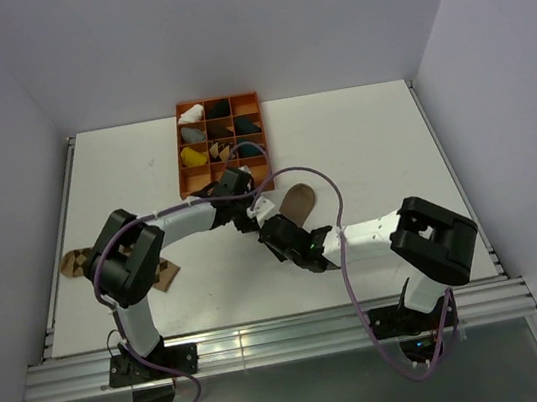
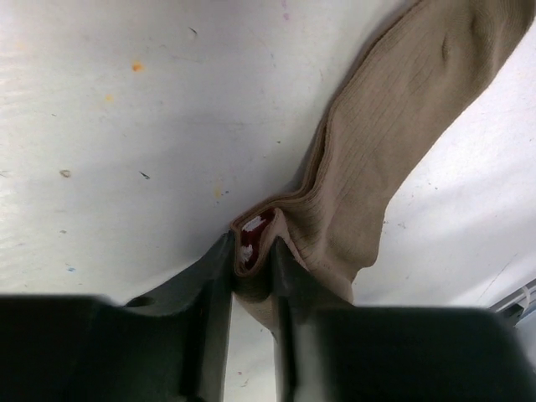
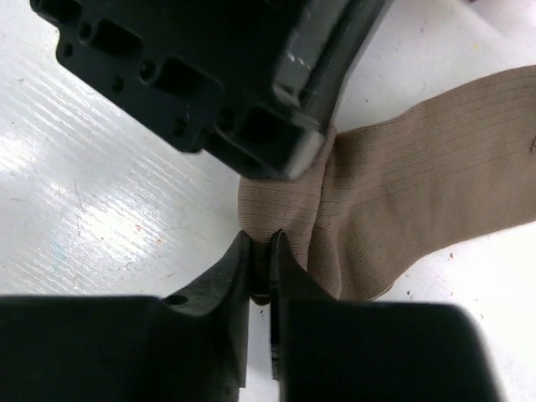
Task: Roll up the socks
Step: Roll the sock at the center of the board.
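Top external view: both arms reach in to the middle of the white table (image 1: 391, 142), and the left gripper (image 1: 248, 214) and right gripper (image 1: 265, 230) meet at the near end of the tan sock (image 1: 299, 199), which lies flat just this side of the orange compartment tray (image 1: 181, 163). The argyle sock (image 1: 75, 262) sits well apart at the left edge, partly under the left arm's elbow, so only one of the pair is being worked

Left wrist view: the left gripper (image 2: 251, 251) is opening around the red-and-white striped cuff (image 2: 254, 228) of the tan sock (image 2: 402, 142); the cuff is bunched upright between the jaws and the leg trails away to the upper right, resting on the table

Right wrist view: the right gripper (image 3: 260, 251) is pinched down on a fold of the tan sock (image 3: 419, 201) just beside the cuff, with only a thin sliver of fabric showing between its jaws. The body of the left gripper (image 3: 218, 75) hangs right above the same spot, nearly touching it

This looks like the very start of the roll, with the cuff end gathered by both hands and no turn yet wound. The next move calls for turning the pinched end over onto the leg while keeping it tight, and with the two grippers this crowded, one likely has to let go and re-grip without the fold springing open
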You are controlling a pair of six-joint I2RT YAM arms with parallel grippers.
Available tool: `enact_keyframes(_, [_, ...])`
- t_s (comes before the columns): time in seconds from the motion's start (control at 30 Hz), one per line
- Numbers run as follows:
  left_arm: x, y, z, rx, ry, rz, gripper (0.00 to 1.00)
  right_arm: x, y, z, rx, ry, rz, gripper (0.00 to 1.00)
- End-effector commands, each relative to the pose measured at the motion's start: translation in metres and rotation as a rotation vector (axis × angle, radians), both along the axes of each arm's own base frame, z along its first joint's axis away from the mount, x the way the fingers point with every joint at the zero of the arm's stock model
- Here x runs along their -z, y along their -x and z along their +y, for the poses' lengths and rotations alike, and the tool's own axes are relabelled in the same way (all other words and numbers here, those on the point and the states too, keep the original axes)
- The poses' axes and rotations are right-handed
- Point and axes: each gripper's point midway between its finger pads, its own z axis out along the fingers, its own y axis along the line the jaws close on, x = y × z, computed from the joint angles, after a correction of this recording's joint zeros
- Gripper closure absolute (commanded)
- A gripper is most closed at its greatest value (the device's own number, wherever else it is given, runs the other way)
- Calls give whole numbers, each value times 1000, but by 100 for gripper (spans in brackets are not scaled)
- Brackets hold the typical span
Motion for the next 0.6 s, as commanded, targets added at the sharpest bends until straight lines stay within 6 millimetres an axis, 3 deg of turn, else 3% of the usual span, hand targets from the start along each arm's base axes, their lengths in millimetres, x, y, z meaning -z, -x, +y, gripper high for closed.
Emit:
enact_keyframes(0.0, [0, 0, 14, -5, -33, 9, 63, 5, 3, 1, 18, 0, 24, 94])
enact_keyframes(0.03, [-6, -4, 18, -21, -27, -5, 57, 4, 6, 5, 0, -29, 42, 100])
enact_keyframes(0.1, [-11, -8, 25, -51, -38, -30, 38, -3, 9, 10, -16, -93, 70, 100])
enact_keyframes(0.2, [-23, -14, 34, -102, -35, -71, 20, -8, 12, 15, -46, -204, 148, 100])
enact_keyframes(0.43, [-34, -16, 56, -263, 5, -116, 19, -21, 8, 21, -67, -474, 337, 100])
enact_keyframes(0.57, [-29, -4, 62, -296, 45, -115, 22, -24, 7, 23, -70, -601, 449, 100])
